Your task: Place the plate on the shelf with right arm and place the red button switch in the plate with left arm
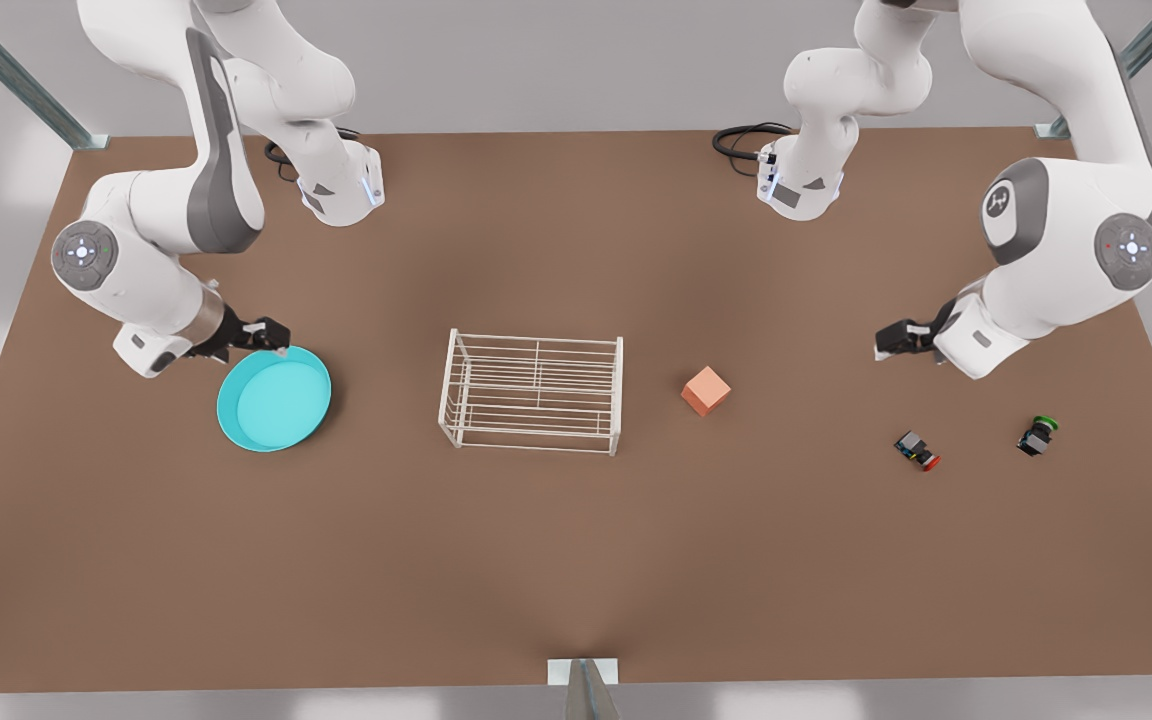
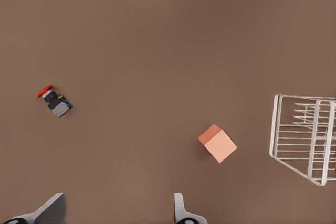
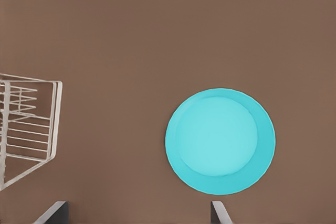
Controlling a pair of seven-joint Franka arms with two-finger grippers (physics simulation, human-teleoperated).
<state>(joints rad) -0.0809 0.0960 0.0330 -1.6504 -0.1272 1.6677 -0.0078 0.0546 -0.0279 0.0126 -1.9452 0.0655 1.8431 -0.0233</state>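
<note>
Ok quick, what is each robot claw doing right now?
Left claw: open, empty, above the tiny red-capped black button switch.
Right claw: open, empty, by the round turquoise plate.

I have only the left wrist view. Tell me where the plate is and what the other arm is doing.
Observer: The plate lies flat on the table at the front view's left, apart from the shelf, with nothing in it.
Operator: Report the right gripper.
Observer: The right gripper hangs at the plate's far rim, fingers open and holding nothing.
Operator: Name anything near my red button switch that I may be missing.
Observer: A green-capped switch sits alone on the table, to the front view's right of the red button switch.
Operator: Place my own gripper.
Observer: The left gripper is open, short of the red button switch, farther from the camera.
</note>
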